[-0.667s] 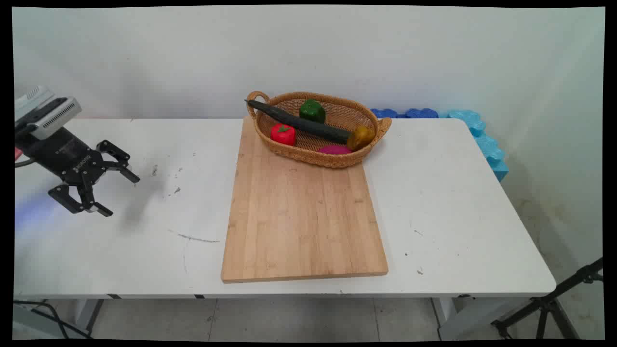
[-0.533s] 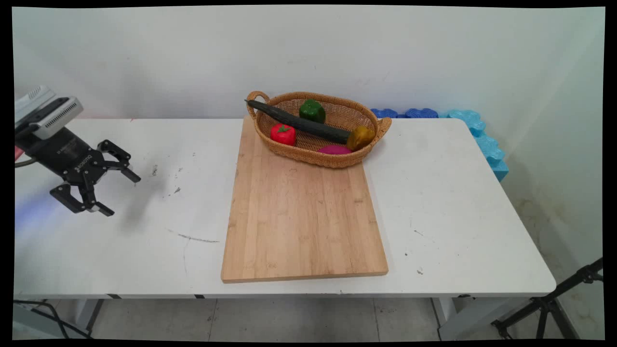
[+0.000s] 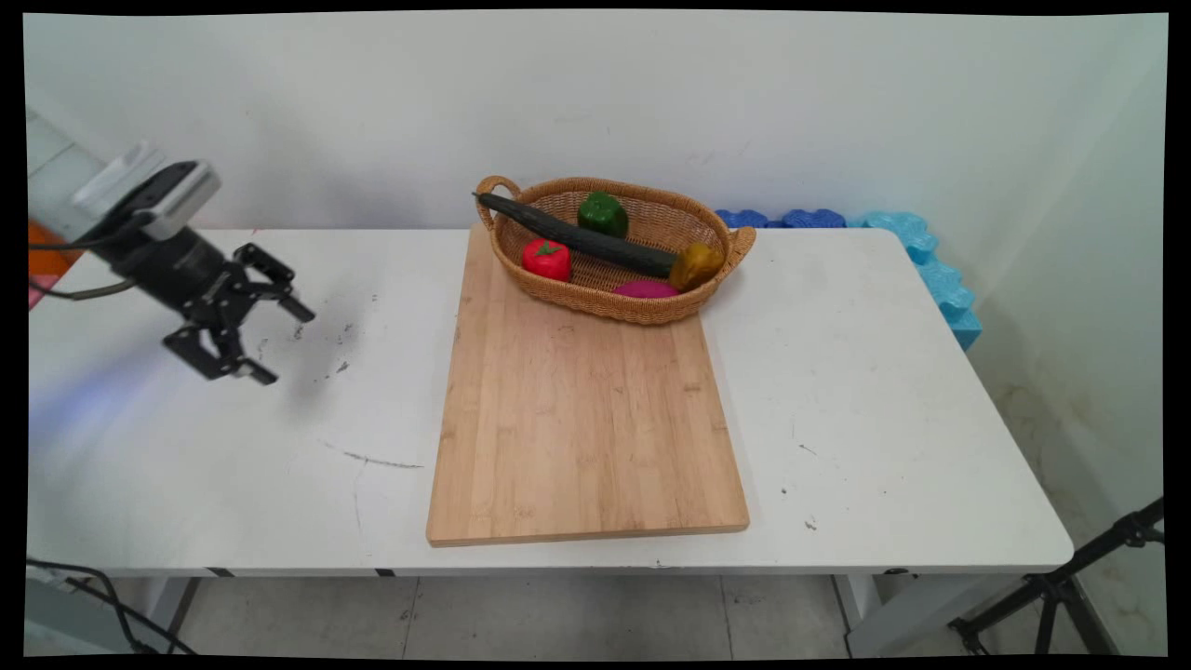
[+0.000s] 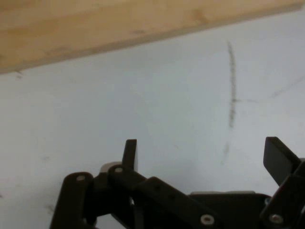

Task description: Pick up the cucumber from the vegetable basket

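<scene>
Gripper (image 3: 279,344) hangs over bare table (image 3: 186,465), fingers apart, holding nothing, well left of cutting board (image 3: 586,419). Basket (image 3: 651,307) at board's far end holds cucumber (image 3: 577,237), peppers, all untouched. Nothing else on the board.

The long dark green cucumber (image 3: 579,238) crosses the oval woven wicker basket (image 3: 642,312) and hides part of its floor. The flat magenta item (image 3: 645,289) at 5 o'clock inside is partly below the rim; its kind cannot be told. In the hand view the pale wooden cutting board (image 4: 95,24) is cut off at 12 o'clock.
</scene>
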`<action>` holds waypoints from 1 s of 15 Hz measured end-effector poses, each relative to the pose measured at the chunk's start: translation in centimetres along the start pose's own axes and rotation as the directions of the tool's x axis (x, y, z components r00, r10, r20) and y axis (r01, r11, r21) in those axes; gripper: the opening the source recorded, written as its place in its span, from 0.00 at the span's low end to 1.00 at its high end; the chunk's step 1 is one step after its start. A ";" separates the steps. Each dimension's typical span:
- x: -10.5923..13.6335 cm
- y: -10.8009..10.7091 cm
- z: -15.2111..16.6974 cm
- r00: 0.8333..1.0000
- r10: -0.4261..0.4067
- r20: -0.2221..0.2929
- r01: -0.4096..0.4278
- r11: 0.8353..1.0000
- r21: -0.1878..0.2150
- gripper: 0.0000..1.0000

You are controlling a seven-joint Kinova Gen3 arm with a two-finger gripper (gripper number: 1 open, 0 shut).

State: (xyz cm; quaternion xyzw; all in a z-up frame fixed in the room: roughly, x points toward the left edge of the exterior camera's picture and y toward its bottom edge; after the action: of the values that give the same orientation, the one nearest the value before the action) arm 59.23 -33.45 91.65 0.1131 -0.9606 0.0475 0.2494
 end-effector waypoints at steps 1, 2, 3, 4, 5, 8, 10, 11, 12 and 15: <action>0.9 -0.7 0.3 1.000 -0.005 0.002 0.005 1.000 0.016 1.00; 1.7 -1.3 0.6 1.000 -0.009 0.003 0.008 1.000 0.030 1.00; 2.7 -2.0 1.0 1.000 -0.012 0.004 0.012 0.999 0.046 1.00; 3.7 -2.7 1.4 1.000 -0.015 0.003 0.015 0.998 0.064 1.00; 4.6 -3.3 1.7 1.000 -0.017 0.002 0.017 0.997 0.079 1.00; 7.5 -5.3 3.0 1.000 -0.020 -0.003 0.020 0.992 0.124 1.00; 9.4 -6.6 3.8 1.000 -0.017 -0.008 0.018 0.988 0.153 1.00; 10.4 -7.3 4.3 1.000 -0.014 -0.011 0.015 0.986 0.167 1.00; 11.5 -7.9 4.8 1.000 -0.010 -0.015 0.013 0.984 0.180 1.00; 14.3 -9.6 6.2 1.000 -0.001 -0.023 0.005 0.977 0.214 1.00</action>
State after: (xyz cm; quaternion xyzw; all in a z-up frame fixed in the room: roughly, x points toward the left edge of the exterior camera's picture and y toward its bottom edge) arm 46.45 -46.41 93.59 0.1401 -0.9468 0.1514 0.2469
